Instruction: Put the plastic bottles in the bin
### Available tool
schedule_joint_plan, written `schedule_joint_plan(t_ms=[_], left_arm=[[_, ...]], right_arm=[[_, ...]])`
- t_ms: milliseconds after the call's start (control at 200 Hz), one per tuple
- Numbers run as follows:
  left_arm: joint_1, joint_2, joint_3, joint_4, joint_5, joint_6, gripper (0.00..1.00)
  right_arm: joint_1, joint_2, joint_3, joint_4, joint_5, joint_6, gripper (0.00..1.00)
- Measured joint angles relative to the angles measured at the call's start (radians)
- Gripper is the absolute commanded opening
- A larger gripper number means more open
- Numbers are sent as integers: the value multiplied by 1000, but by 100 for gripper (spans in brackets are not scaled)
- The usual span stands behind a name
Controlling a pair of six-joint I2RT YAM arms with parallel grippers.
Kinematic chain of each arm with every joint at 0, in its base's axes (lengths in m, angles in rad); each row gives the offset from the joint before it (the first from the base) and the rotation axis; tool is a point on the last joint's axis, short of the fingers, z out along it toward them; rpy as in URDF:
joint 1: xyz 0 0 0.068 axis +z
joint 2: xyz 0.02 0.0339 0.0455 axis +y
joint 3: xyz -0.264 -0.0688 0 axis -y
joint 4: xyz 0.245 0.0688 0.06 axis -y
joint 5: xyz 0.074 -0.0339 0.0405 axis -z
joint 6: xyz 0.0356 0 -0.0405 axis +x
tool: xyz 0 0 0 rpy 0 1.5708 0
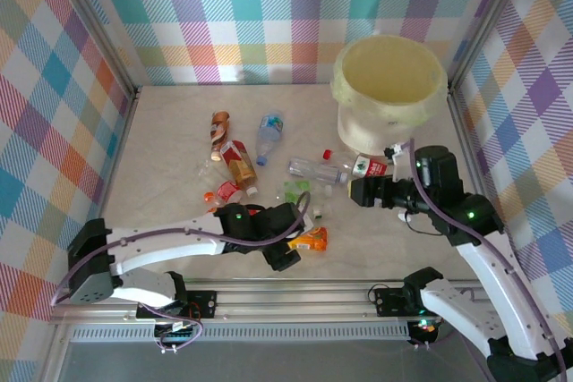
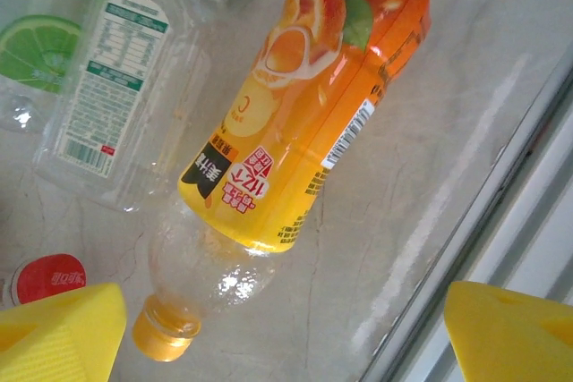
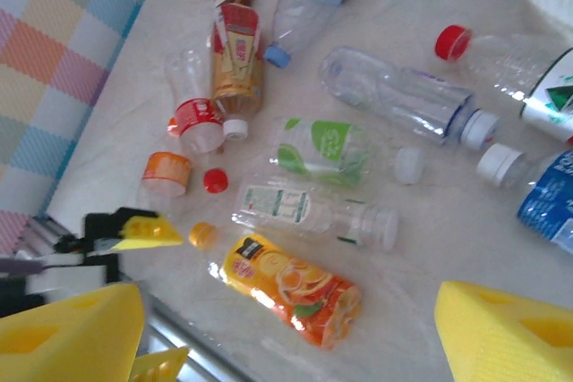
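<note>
L gripper [image 2: 286, 333], released and empty, sits just above crushed orange-labelled plastic bottle [image 2: 304, 123]. Bottle axis runs diagonal to jaw gap. R gripper [image 3: 286, 333], also released, is farther off.

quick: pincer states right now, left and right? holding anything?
Left pincer: open, holding nothing, poised at the cap end of the orange-label bottle.
Right pincer: open, empty.
</note>
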Motion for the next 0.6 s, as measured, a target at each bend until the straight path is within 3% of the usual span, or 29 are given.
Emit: schedule_joint_plan(t_ms=[205, 600], left_arm=[[4, 94, 19, -12, -15, 53, 89], [55, 203, 19, -11, -34, 100, 92]], right_arm=[[0, -71, -44, -18, -76, 5, 86], [0, -84, -71, -23, -102, 6, 87]])
